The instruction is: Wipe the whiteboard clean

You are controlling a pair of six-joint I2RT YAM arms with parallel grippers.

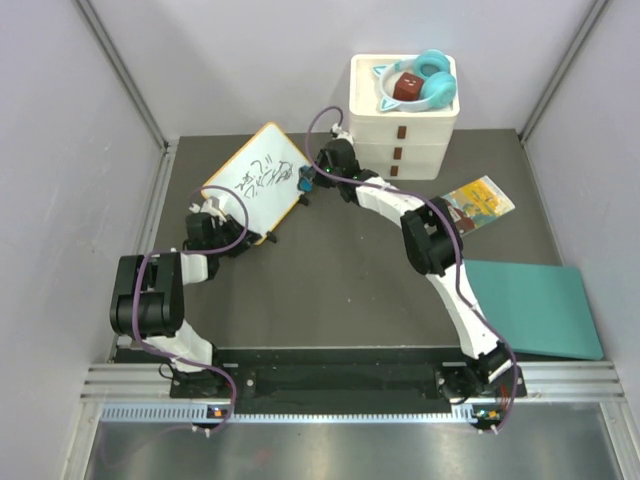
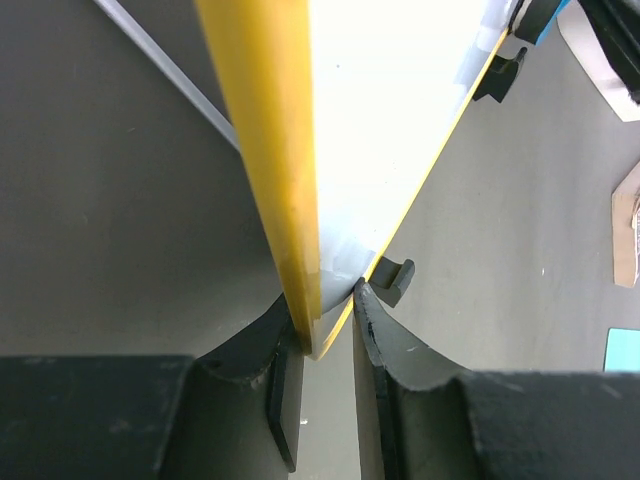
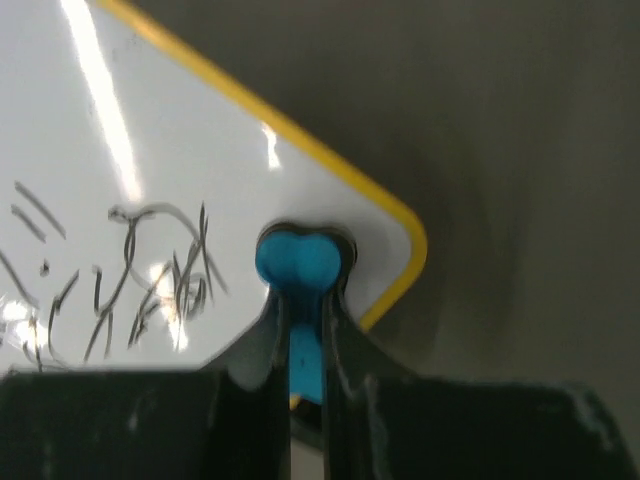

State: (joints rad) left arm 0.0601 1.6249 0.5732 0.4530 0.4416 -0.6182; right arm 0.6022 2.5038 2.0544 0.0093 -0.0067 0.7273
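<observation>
Whiteboard [image 1: 275, 150] at 11 o'clock on desk [image 1: 340, 290], long axis 1-to-7, left tool [image 2: 333, 300] clamped on its rim; right tool [image 3: 305, 300] clamped on blue eraser [image 3: 300, 260] at the 3 o'clock corner, scribbles [image 3: 130, 285] toward 9 o'clock.

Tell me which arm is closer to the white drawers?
Right. Its jaws press a blue eraser on the whiteboard beside the drawers; the left jaws clamp the whiteboard's opposite edge.

Top view looks down from above the tabletop's [image 1: 330, 290] near edge; both close-up wrist views share the whiteboard [image 1: 257, 180].
</observation>
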